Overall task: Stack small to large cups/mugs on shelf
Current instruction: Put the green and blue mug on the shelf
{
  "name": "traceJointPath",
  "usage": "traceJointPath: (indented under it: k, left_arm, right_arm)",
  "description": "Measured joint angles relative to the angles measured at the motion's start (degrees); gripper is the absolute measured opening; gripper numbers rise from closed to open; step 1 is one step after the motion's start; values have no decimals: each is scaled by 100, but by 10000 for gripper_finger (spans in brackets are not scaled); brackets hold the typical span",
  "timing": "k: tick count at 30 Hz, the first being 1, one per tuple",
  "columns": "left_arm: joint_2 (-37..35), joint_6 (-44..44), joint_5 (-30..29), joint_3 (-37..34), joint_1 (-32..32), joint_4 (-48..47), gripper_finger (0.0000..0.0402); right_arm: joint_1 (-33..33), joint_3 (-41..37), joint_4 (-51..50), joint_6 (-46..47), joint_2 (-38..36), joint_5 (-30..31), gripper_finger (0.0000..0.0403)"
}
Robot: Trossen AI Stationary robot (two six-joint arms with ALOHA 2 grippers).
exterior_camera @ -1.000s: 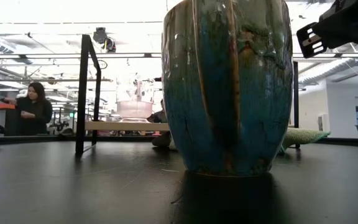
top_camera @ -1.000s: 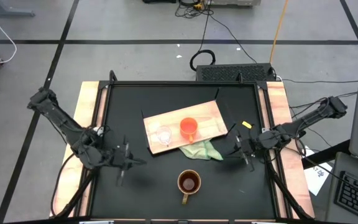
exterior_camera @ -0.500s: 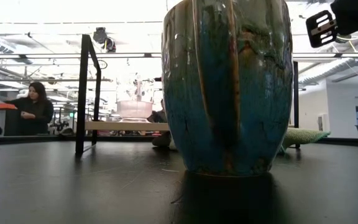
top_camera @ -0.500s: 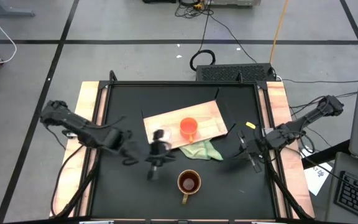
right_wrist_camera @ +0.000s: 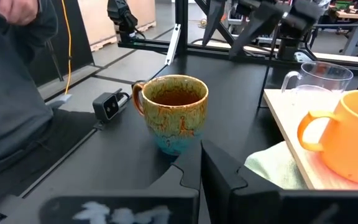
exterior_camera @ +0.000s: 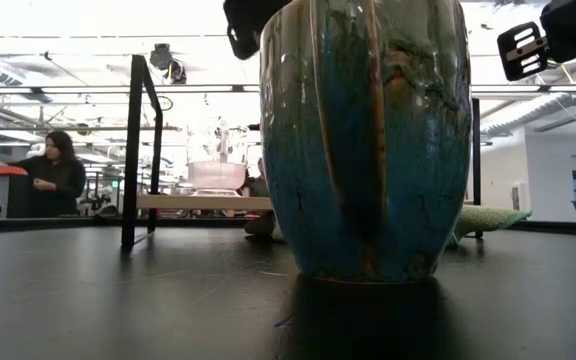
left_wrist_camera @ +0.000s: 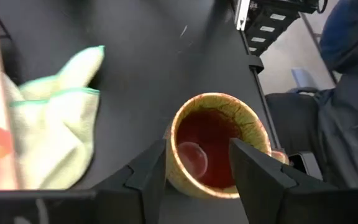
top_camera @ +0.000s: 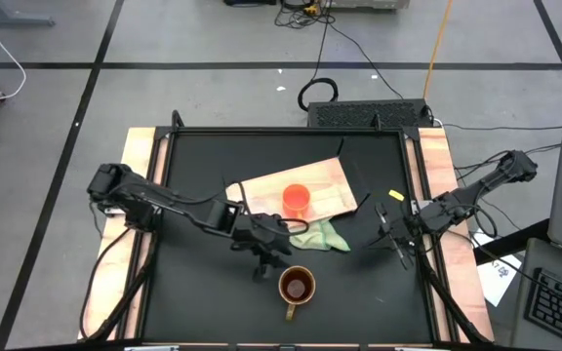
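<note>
I see my left gripper (left_wrist_camera: 194, 163) spread wide above the olive-brown mug (left_wrist_camera: 216, 144), which sits between its fingers on the black table (top_camera: 193, 292) before the shelf (top_camera: 325, 190). My right gripper (right_wrist_camera: 201, 165) is closed, nearby.

Black table (top_camera: 193, 292) carries wooden shelf (top_camera: 330, 185), green cloth (top_camera: 318, 235), olive-brown mug (top_camera: 296, 287)

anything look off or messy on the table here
The green cloth lies crumpled, tucked partly under the wooden board's near edge. The brown mug stands upright off the board; the orange mug is upright on it. No spills visible.
</note>
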Motion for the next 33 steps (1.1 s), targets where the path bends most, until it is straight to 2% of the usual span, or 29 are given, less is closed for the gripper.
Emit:
traceJointPath:
  k: [5, 17, 28, 33]
  left_arm:
    - [239, -196, 225, 0, 74, 106, 178]
    - [463, -252, 416, 7, 129, 142, 177]
    - [1072, -397, 554, 7, 122, 273, 177]
    - [1137, -381, 582, 7, 120, 354, 177]
  right_arm:
    - [-1, 0, -2, -26, 0, 0, 0]
    - [-1, 0, -11, -44, 0, 0, 0]
    - [-1, 2, -26, -87, 0, 0, 0]
    - [-1, 4, -28, -109, 0, 0, 0]
